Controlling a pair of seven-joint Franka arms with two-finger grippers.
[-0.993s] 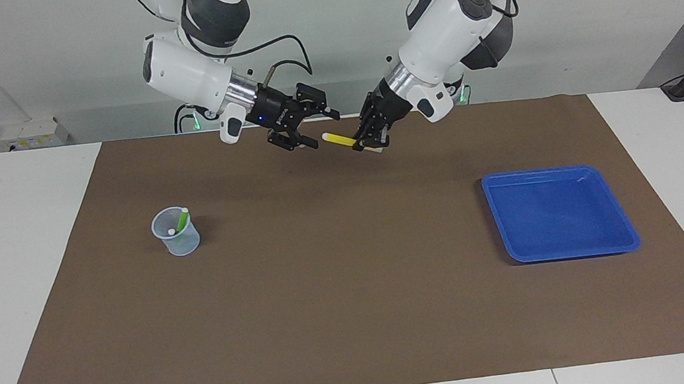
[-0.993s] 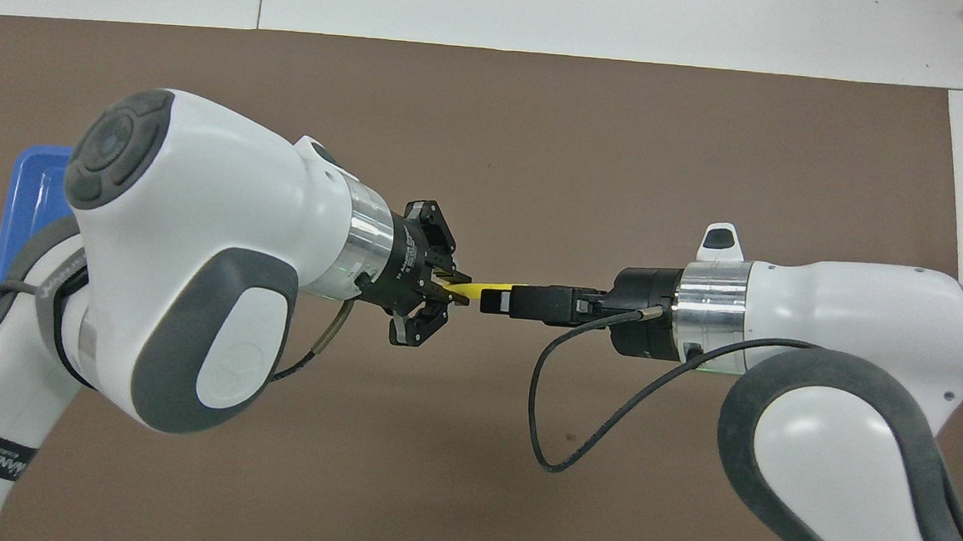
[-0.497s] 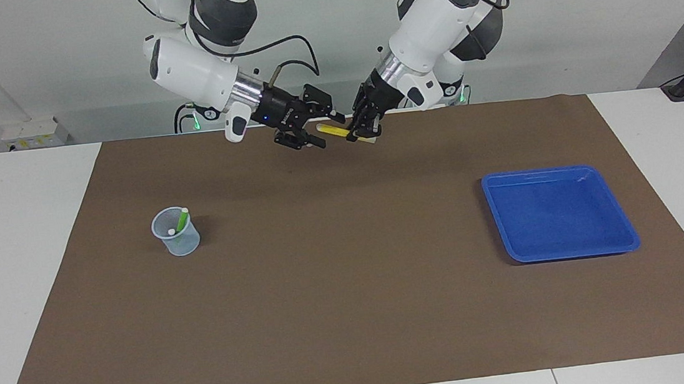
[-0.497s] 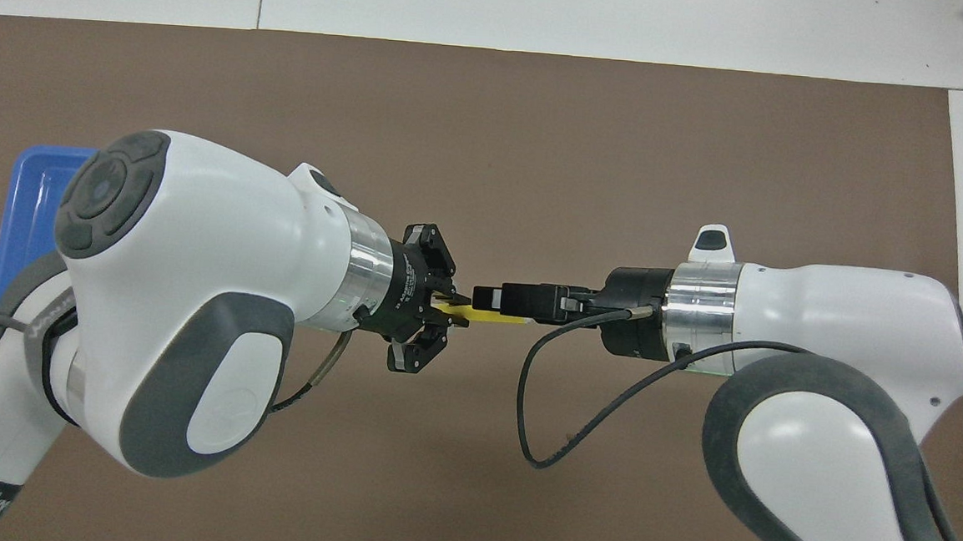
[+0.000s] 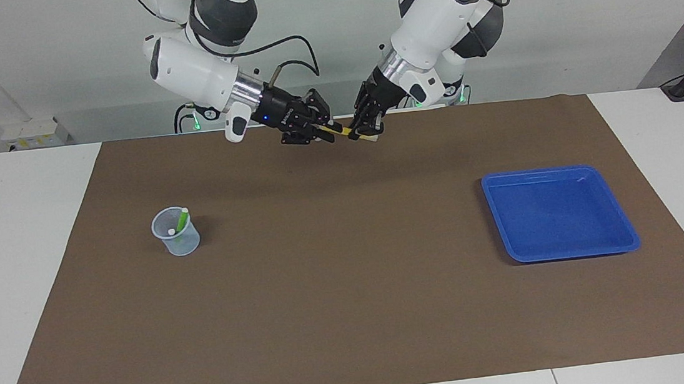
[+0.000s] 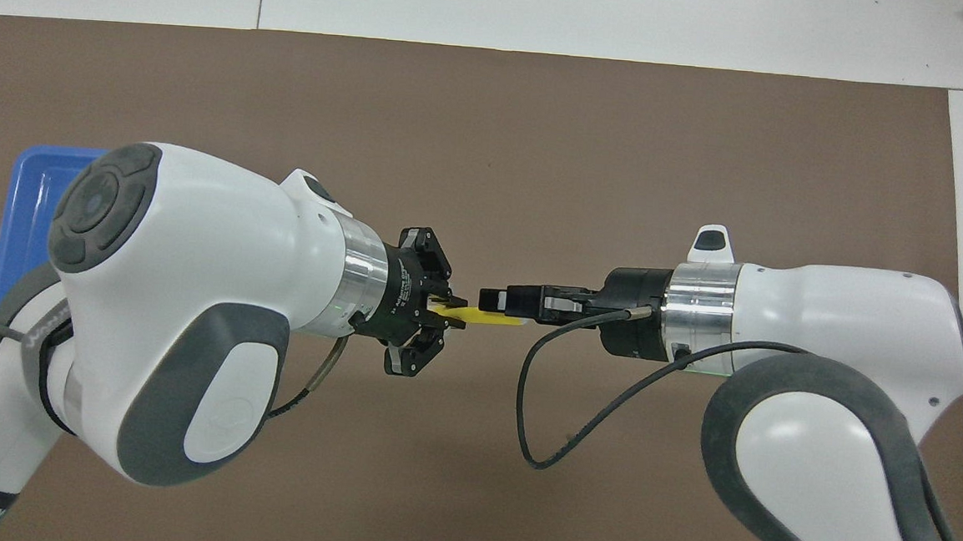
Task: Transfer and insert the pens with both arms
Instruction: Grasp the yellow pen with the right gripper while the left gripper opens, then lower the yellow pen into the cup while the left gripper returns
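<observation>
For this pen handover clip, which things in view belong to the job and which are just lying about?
In the job:
- yellow pen, in the air between both hands
- left hand, shut on it
- right hand, at its free end
- cup with green pen in it

Lying about:
- blue tray
- brown mat

A robotics lab. Two large white jointed arms (image 5: 199,74) (image 5: 435,17) with loose cabling are mounted at the edge of a plain white surface (image 5: 27,247) covered by a brown mat (image 5: 351,291). Bare pale walls stand at the arms' end, with a socket box (image 5: 35,133) low on the wall and green status lights (image 5: 197,125) glowing by the arm bases.
</observation>
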